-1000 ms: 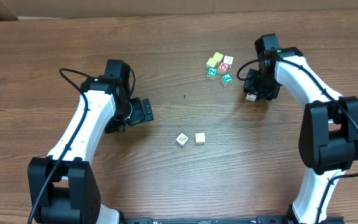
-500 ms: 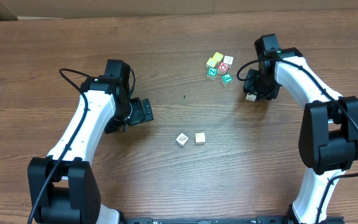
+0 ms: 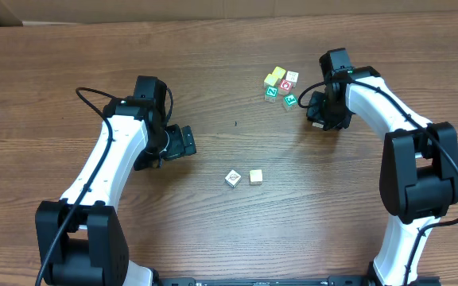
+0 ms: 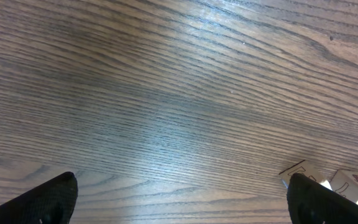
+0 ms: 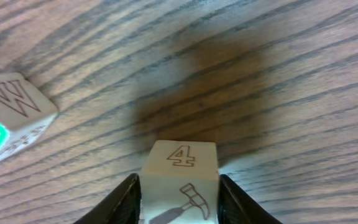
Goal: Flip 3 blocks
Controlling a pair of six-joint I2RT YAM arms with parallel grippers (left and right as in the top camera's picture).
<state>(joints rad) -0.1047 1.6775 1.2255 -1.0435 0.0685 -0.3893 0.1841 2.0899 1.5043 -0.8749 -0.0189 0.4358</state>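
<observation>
Now | we see right gripper [image 5: 179, 202] clamped on the tan block [image 5: 180, 163] marked 4 | left gripper [image 4: 182, 198] spread wide above the table [image 4: 166, 93]

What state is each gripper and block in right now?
left gripper: open, empty.
right gripper: shut on the numbered block.
numbered block: gripped, still on the table.
white picture block: lying free.
tan block: lying free beside it, apart.
block cluster: bunched together, free.

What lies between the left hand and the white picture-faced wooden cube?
Nothing; overhead view shows bare wooden table between left hand and white cube.
</observation>
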